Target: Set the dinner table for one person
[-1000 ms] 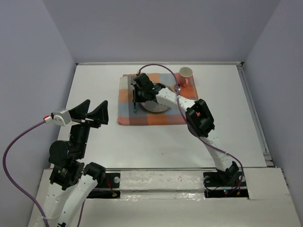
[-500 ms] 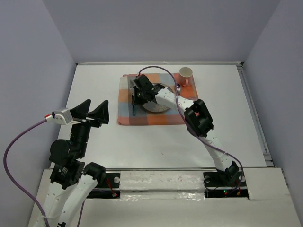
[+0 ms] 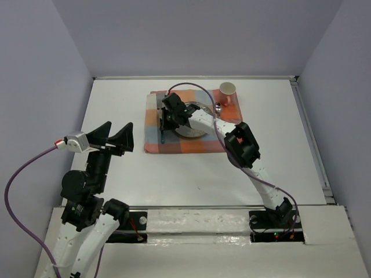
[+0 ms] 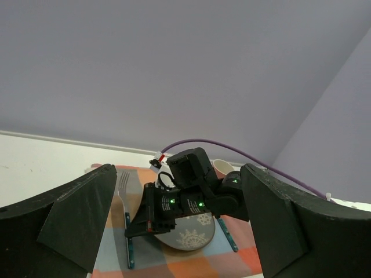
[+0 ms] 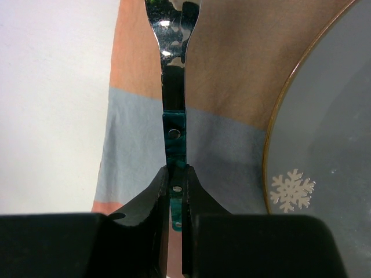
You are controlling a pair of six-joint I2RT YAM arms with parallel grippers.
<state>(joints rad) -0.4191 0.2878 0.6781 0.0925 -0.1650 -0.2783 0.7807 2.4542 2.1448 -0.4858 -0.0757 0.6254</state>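
Note:
My right gripper (image 5: 175, 174) is shut on the teal handle of a steel fork (image 5: 174, 87). The fork lies lengthwise on the orange, grey and blue checked cloth (image 5: 232, 58), just left of a grey snowflake plate (image 5: 324, 145). From above, the right gripper (image 3: 167, 119) reaches over the plate (image 3: 197, 132) to the fork (image 3: 160, 103). The cloth (image 3: 185, 143) lies on the white dinner table (image 3: 116, 104). My left gripper (image 3: 110, 136) is open and empty, held up above the table's near left. Its wrist view shows the fork (image 4: 123, 185) and plate (image 4: 188, 234).
A cream cup (image 3: 227, 90) stands on the cloth's far right corner. A second teal-handled utensil (image 4: 227, 231) lies right of the plate, with its steel end (image 3: 218, 107) near the cup. Grey walls close in the table at the back and sides.
My right gripper has shifted slightly toward the table's near side with the fork over the cloth's left side. The left arm has stayed still.

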